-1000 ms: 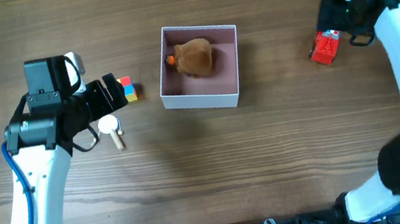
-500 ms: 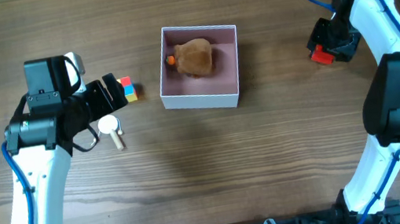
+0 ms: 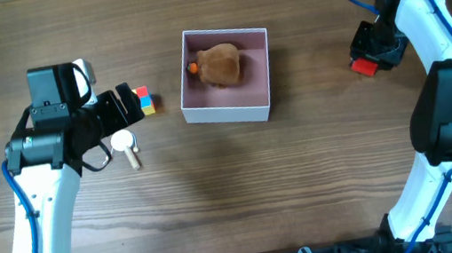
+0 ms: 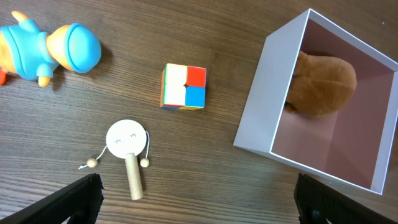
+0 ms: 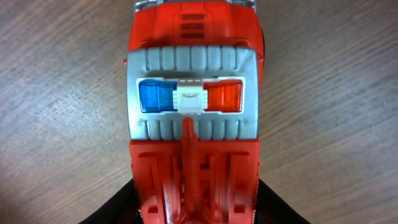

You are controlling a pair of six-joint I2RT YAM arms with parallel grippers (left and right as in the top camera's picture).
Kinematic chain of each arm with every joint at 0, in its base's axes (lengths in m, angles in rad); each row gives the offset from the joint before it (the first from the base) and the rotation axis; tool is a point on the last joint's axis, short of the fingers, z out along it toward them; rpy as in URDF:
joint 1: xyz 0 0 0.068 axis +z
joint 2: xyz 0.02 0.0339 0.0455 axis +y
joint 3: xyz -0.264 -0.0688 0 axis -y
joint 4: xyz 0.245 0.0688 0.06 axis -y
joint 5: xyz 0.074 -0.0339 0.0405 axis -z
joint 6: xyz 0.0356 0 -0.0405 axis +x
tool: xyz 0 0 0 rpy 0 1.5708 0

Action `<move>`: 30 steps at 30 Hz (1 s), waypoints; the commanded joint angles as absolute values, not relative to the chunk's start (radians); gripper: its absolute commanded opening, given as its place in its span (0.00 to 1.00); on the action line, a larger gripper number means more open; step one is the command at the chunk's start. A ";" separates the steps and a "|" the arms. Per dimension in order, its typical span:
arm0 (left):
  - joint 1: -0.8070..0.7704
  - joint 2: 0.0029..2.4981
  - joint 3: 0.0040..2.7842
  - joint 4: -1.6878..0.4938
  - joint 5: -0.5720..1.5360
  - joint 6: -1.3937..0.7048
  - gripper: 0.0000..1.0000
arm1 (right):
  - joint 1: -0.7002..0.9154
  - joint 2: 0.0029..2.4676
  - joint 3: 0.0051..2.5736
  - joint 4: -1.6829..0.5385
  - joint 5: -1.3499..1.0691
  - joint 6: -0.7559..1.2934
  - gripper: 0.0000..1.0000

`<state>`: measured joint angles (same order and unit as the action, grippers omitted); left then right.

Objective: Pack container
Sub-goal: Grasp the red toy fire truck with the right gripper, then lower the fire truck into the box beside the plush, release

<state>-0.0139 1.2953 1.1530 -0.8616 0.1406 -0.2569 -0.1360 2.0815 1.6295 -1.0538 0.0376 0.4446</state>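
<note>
The container [image 3: 229, 112], a square white box with a pink inside, stands at the table's centre and holds a brown plush toy [image 3: 218, 63]. Both show in the left wrist view, the container [image 4: 266, 93] at right with the plush toy [image 4: 320, 84] in it. My right gripper [image 3: 373, 46] is at the far right, its fingers [image 5: 196, 208] pressed against both sides of a red toy fire truck [image 5: 193, 106] that rests on the table [image 3: 363, 66]. My left gripper [image 3: 127, 105] is open and empty [image 4: 199, 202], left of the container.
A coloured cube [image 3: 144, 101] [image 4: 184, 86] and a wooden rattle drum [image 3: 126, 146] [image 4: 127, 140] lie beside my left gripper. A blue and orange toy figure [image 4: 50, 50] lies further left. The table is dark wood [image 3: 307, 186].
My right arm has swung in and come down over the red fire truck, which now sits between its fingers. The left arm has not moved.
</note>
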 commanded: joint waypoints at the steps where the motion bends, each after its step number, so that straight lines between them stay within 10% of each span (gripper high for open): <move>1: -0.015 1.300 1.171 -0.862 0.156 -0.251 1.00 | -0.098 1.983 1.624 -1.074 0.117 0.409 0.25; 13: -0.015 1.300 1.171 -0.862 0.156 -0.251 1.00 | 0.374 1.565 1.624 -1.072 0.116 0.556 0.13; 30: -0.015 1.300 1.171 -0.862 0.156 -0.251 1.00 | 0.548 1.927 1.607 -0.920 0.137 0.775 0.14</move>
